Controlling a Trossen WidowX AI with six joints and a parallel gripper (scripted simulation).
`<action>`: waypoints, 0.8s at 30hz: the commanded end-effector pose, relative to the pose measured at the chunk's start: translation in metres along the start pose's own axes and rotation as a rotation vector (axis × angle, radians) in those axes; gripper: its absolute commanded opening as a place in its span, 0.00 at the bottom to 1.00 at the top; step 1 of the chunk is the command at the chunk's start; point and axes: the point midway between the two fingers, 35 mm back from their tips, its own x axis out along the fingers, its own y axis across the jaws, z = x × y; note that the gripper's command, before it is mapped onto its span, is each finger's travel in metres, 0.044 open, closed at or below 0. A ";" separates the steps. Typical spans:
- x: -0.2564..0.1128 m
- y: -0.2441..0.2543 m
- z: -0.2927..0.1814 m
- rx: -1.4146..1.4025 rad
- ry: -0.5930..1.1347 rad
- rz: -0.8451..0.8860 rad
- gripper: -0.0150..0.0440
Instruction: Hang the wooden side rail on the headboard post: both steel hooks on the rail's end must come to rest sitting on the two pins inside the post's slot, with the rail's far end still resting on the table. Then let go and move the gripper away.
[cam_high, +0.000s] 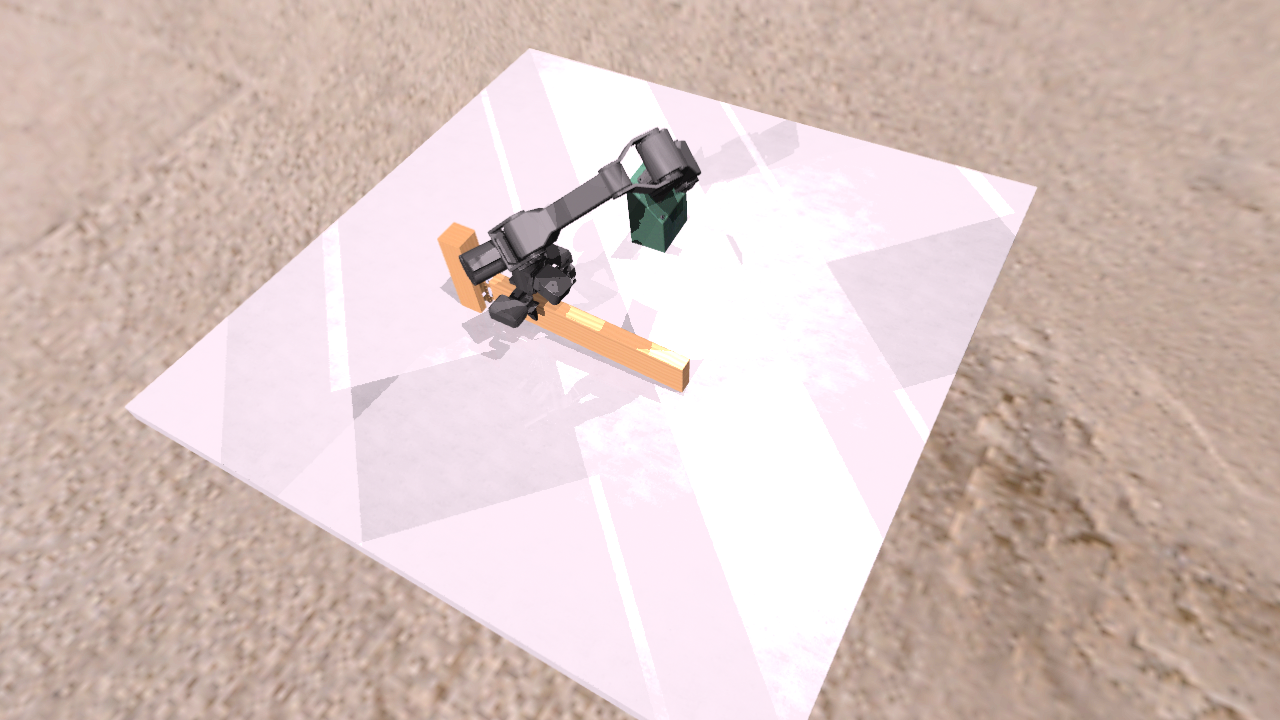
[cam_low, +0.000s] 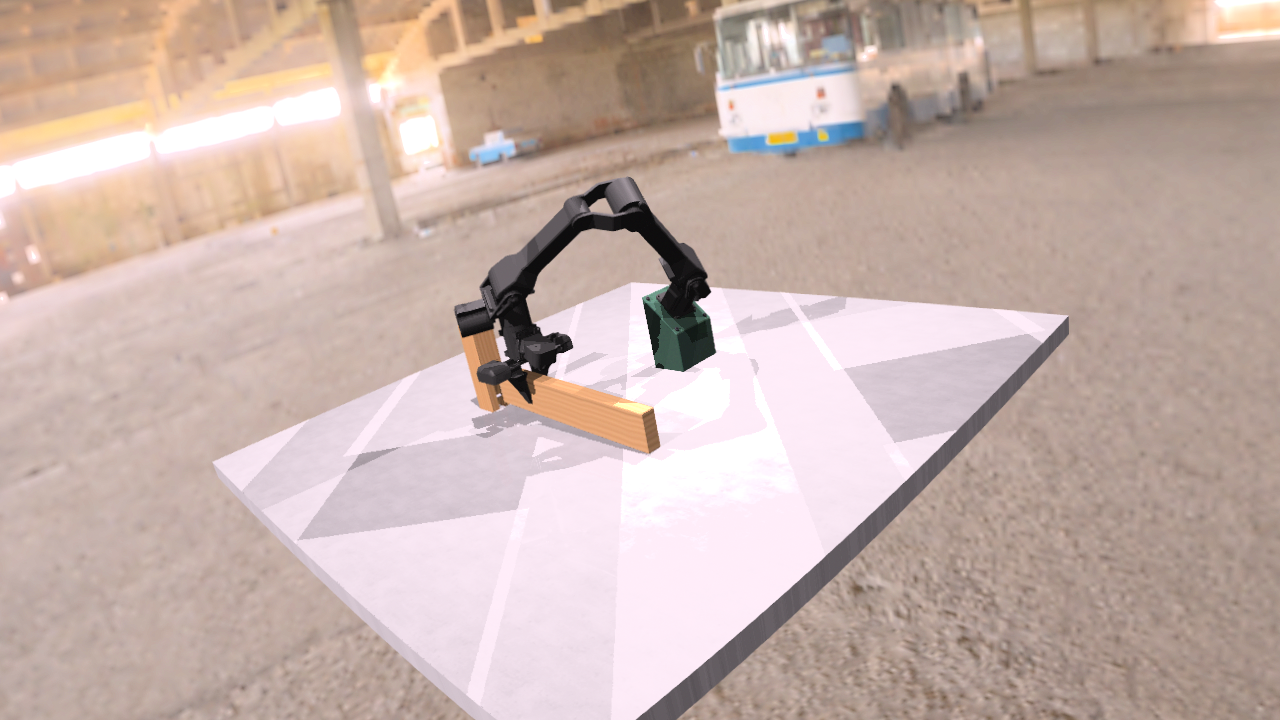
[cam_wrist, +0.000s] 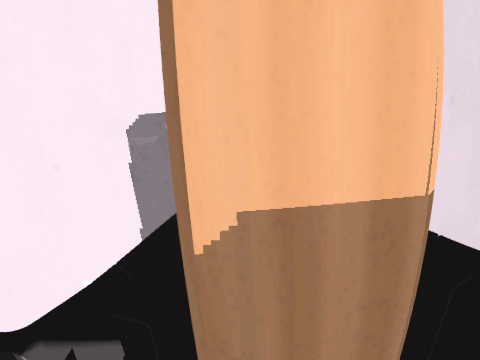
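Observation:
The wooden side rail (cam_high: 617, 345) (cam_low: 590, 413) (cam_wrist: 305, 125) stands on its narrow edge, its near end close in front of the headboard post. Its far end is at table height; I cannot see a clear gap under it. The upright wooden headboard post (cam_high: 465, 291) (cam_low: 478, 349) is partly hidden by my wrist. Small steel parts (cam_high: 487, 291) show between rail end and post; whether the hooks sit on the pins is too small to tell. My gripper (cam_high: 537, 308) (cam_low: 529, 383) (cam_wrist: 263, 216) is shut on the rail near its post end, a finger on each side.
The arm's green base block (cam_high: 657, 228) (cam_low: 687, 347) stands behind the rail, towards the back of the pale table (cam_high: 501, 617) (cam_low: 554, 626). The arm reaches from it over the rail, with its wrist close to the post's top.

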 end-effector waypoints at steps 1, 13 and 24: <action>-0.007 -0.003 -0.002 -0.005 0.006 -0.016 0.25; -0.007 -0.003 -0.003 -0.005 0.006 -0.016 0.25; -0.006 -0.004 -0.004 -0.005 0.006 -0.016 0.25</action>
